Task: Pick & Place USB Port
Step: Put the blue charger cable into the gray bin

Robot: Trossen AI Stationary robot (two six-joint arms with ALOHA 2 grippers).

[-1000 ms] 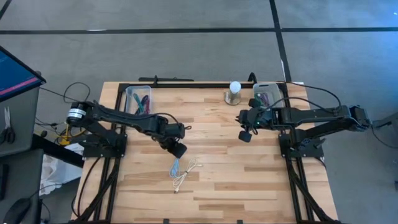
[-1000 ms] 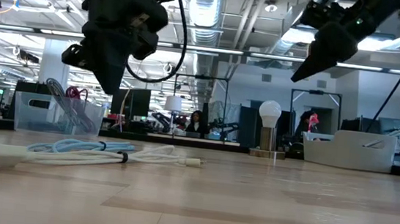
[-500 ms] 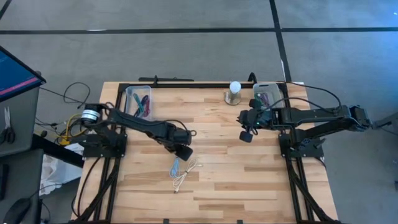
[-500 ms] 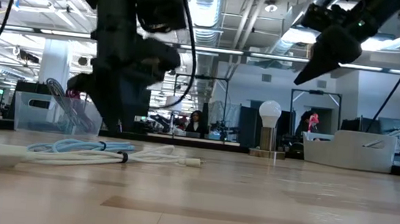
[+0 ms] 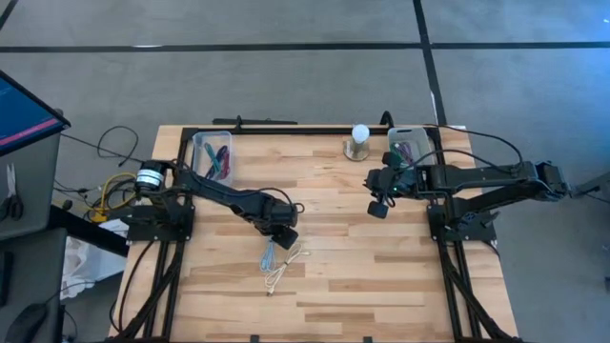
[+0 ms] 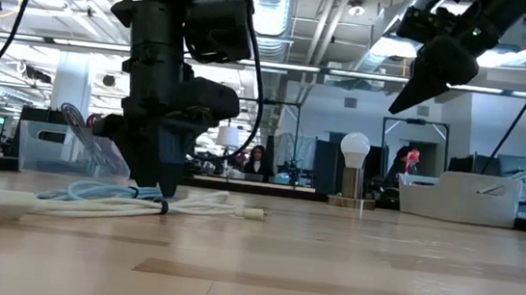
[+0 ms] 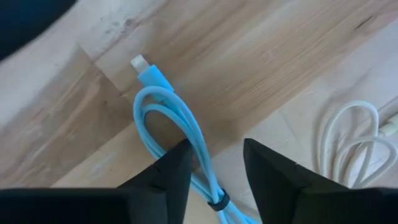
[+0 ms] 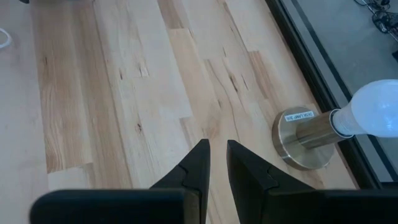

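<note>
A coiled blue USB cable [image 7: 168, 106], with its plug [image 7: 140, 63] at one end, lies flat on the wooden table beside a coiled white cable [image 7: 352, 134]. Both lie near the table's middle, toward the near edge [image 5: 270, 253]. My left gripper [image 7: 214, 155] is open and low over the blue cable. One finger stands on each side of the coil, just above its black tie. In the low view its fingertips [image 6: 155, 187] reach down to the cable. My right gripper [image 5: 377, 207] hangs high over the right half, shut and with nothing in it [image 8: 216, 149]. My left gripper points down with the blue cable's coil [image 7: 198, 140] between its open fingers. One finger's edge covers the coil's strand, and I cannot tell whether the finger touches it. The cable lies flat on the table.
A clear bin [image 5: 212, 152] with coloured cables stands at the far left. A white bin [image 5: 408, 143] stands at the far right, with a bulb on a brass base [image 5: 358, 141] beside it. Bare wood lies between the two arms and along the near edge.
My left gripper has come down from high above the table onto the blue cable, shifting a little toward the right and near edges. Its fingers have spread open. The cables have stayed where they were.
</note>
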